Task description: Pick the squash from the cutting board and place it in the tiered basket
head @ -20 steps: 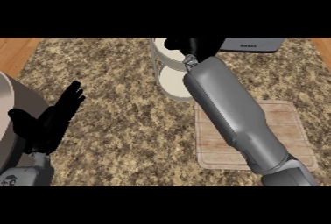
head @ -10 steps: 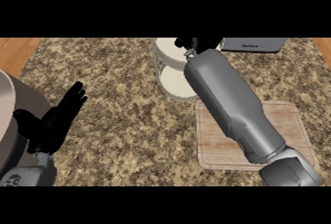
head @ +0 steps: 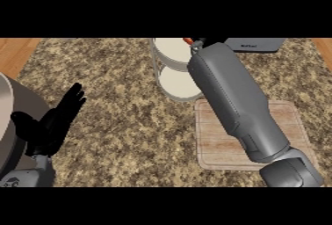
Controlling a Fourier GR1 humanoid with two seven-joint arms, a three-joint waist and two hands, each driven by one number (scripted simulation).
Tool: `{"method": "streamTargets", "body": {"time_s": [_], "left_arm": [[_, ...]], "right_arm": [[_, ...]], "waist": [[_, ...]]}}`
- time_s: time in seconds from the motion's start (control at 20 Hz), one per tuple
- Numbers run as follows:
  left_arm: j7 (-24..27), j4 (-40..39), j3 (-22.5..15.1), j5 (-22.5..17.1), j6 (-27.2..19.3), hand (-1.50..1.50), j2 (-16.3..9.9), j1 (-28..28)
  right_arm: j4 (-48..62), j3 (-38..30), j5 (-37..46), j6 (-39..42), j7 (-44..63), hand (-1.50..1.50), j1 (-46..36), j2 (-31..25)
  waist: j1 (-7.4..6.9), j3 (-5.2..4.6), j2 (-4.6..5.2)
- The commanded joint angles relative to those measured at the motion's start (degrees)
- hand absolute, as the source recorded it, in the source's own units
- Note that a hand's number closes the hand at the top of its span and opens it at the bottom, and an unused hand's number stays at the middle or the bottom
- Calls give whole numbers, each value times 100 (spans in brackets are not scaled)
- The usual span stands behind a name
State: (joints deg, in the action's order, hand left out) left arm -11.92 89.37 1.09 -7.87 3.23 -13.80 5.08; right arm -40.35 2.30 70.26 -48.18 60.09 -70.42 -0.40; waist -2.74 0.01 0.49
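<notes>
My right forearm (head: 240,105) stretches from the lower right up to the white tiered basket (head: 174,85) at the back of the counter. Only a sliver of my right hand (head: 200,42) shows at the view's top edge, above the basket's upper tier (head: 167,47). A small orange-red bit of the squash (head: 188,41) peeks out beside that hand, which looks closed round it. The wooden cutting board (head: 285,127) lies bare under the forearm. My left hand (head: 55,123) rests open at the lower left, fingers up.
A large round pot's rim (head: 8,110) shows at the left edge behind the left hand. A grey appliance (head: 259,44) sits at the back right, beside the basket. Speckled granite counter (head: 123,105) lies between the two arms.
My right arm has reached farther back, carrying the hand up to the view's top edge over the basket's upper tier. The left hand has stayed in place.
</notes>
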Motion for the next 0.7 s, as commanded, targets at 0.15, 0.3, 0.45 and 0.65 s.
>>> {"method": "streamTargets", "body": {"time_s": [0.15,0.3,0.45,0.65], "left_arm": [[-23,71,85,-17,33,0,-68,-213],[-6,113,195,-40,-22,0,-77,-291],[-36,99,163,39,-199,0,68,-214],[-9,120,223,38,-191,0,40,-429]], "right_arm": [[-770,-377,43,-1627,572,-150,203,39],[-1247,-354,582,-1749,849,-150,549,39],[-1793,-837,1217,-1361,957,-150,576,34],[-3287,-723,1528,-789,1128,-150,1424,40]], "waist": [[177,2,-67],[295,-3,-114],[421,-4,-134],[535,-3,-198]]}}
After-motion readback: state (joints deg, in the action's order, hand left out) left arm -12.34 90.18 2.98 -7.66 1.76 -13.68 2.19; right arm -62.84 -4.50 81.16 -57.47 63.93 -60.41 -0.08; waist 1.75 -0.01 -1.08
